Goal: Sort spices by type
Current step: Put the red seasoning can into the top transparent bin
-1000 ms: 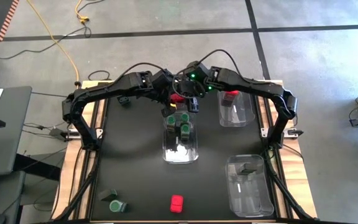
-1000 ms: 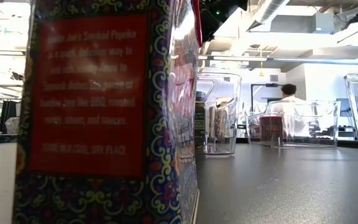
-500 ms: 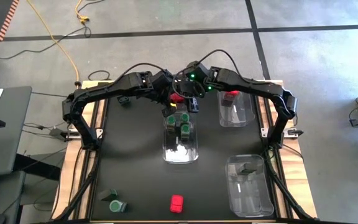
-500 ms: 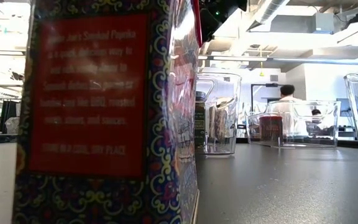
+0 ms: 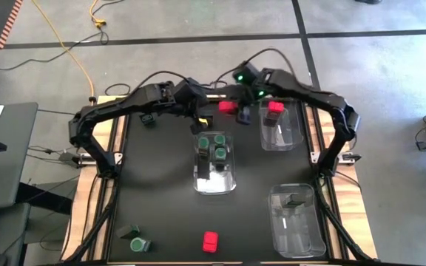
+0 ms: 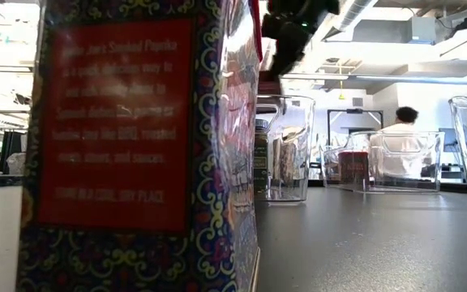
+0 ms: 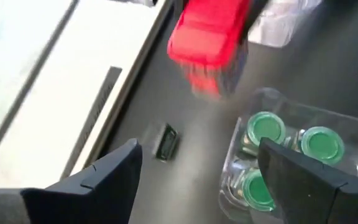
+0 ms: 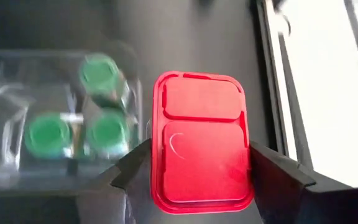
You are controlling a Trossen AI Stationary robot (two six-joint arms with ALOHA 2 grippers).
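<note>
The red spice box (image 8: 202,142) is clamped between the right gripper's (image 8: 201,171) fingers, held in the air between the middle bin (image 5: 215,177) of green-topped jars (image 5: 217,140) and the far right bin (image 5: 280,133), where another red box (image 5: 274,108) already sits. The left gripper (image 7: 197,168) hangs just beside it, jaws spread and empty. This looks like the carrying step; next, the box likely needs moving over the far right bin and letting go.

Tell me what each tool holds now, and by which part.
The right tool holds a red spice box, its fingers pressing the box's two opposite sides near the lid. The left tool is open and holds nothing.
</note>
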